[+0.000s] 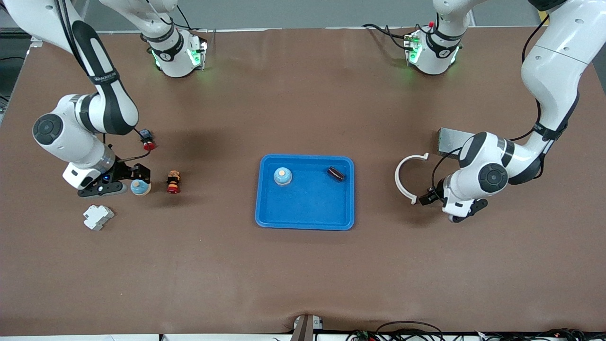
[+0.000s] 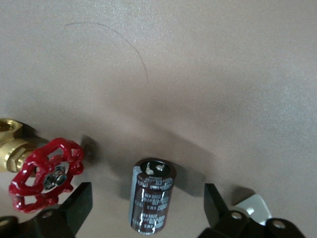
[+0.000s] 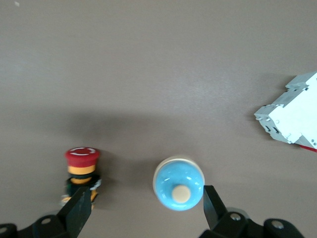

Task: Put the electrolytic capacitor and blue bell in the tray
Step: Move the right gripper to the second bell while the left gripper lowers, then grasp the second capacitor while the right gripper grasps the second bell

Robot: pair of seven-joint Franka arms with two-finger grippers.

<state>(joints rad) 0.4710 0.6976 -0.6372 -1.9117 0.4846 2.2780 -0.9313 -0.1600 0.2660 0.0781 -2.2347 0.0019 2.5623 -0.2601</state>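
Right gripper [image 3: 143, 210] hangs still well above the table at the right arm's end of the table, fingers spread over a bell [image 3: 178, 184], at about nine o'clock from the tray [image 1: 307, 204]; we judge it is lined up to close on the dome. A button [image 3: 81, 166] stands just beside. Left gripper [image 2: 148, 208], likewise spread, frames a capacitor [image 2: 151, 196] lying on the table near a valve [image 2: 47, 171]. Yet the tray holds a second bell [image 1: 282, 176] at its ten o'clock and a second capacitor [image 1: 335, 174] at two, so we think the task may be nearly done.
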